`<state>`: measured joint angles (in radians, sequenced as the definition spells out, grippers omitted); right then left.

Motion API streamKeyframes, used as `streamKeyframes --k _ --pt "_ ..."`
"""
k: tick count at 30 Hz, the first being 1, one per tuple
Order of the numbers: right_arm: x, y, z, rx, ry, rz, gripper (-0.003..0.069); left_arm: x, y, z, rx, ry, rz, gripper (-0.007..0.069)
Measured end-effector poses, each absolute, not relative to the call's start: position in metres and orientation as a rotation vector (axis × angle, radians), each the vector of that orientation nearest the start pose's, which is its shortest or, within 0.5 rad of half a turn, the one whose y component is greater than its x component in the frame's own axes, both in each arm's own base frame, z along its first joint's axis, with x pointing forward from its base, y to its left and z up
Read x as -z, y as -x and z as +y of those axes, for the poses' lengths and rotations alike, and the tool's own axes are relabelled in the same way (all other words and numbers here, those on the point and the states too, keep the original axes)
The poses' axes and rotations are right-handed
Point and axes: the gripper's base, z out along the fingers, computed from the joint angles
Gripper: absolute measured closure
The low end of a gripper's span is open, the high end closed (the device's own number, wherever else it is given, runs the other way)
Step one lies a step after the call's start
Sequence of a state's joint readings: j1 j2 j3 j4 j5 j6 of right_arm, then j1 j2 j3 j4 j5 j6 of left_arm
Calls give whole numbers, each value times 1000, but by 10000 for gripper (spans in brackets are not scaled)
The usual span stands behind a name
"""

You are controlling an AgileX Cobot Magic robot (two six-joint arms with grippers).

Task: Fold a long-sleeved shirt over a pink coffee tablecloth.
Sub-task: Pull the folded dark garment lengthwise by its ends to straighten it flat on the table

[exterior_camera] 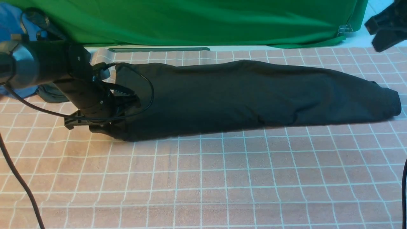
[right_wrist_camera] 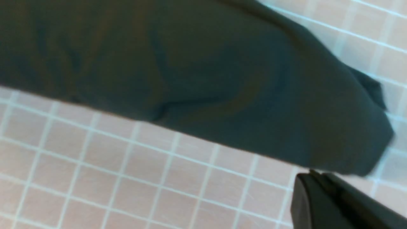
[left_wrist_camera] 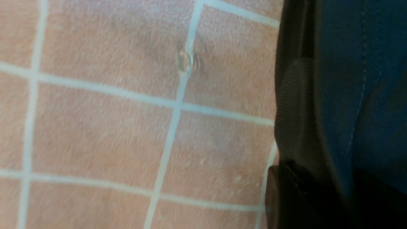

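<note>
Front view shows the large black cotton long-sleeved shirt (exterior_camera: 254, 95) folded into one long band. It lies flat across the far half of the dusty-pink tablecloth with thin white grid lines (exterior_camera: 222, 178), which covers the worktop. The left tool (exterior_camera: 95, 125) is low at the left end of the shirt, touching the fabric there. Its fingers are dark against dark cloth, so I cannot tell if it is released or grasping. In the left wrist view only one black finger (left_wrist_camera: 286, 197) appears, just beside the shirt edge (left_wrist_camera: 356, 95). The right tool (exterior_camera: 384, 27) hangs high near the right end, clenched and empty, apart from the shirt. A plain bright green cloth (exterior_camera: 190, 22) hangs behind.
</note>
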<state>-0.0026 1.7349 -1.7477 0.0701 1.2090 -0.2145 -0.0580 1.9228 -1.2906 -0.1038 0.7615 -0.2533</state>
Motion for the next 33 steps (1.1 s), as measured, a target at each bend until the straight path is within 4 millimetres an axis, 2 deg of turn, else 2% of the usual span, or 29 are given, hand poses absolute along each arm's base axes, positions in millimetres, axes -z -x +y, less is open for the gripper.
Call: streamKeyframes --k 5,8,11,14,16,17,19,26,33 --pt "-359 -370 -37 -6 -25 2687 608 -200 -375 -21 96 302 2831 428" --pt "-354 -371 -58 -3 -135 2698 566 -205 -374 -15 36 269 2821 428" --pt "-340 -376 -72 -3 -193 2733 439 -205 -374 -8 5 269 2826 428" --pt "-315 -386 -76 -25 -209 2798 266 -205 -374 -4 -6 275 2825 428" --pt "-303 -391 -76 -41 -215 2829 211 -205 -374 -3 -14 271 2825 428" --pt "-289 -397 -76 -63 -222 2862 136 -205 -374 -3 -22 267 2825 428" --pt "-266 -406 -76 -106 -238 2916 73 -205 -374 -2 -26 265 2825 428" --pt "-207 -424 -72 -263 -284 3019 38 -205 -374 -2 -27 264 2823 428" --pt "-171 -432 -72 -313 -282 3073 43 -205 -374 -2 -27 264 2823 428"
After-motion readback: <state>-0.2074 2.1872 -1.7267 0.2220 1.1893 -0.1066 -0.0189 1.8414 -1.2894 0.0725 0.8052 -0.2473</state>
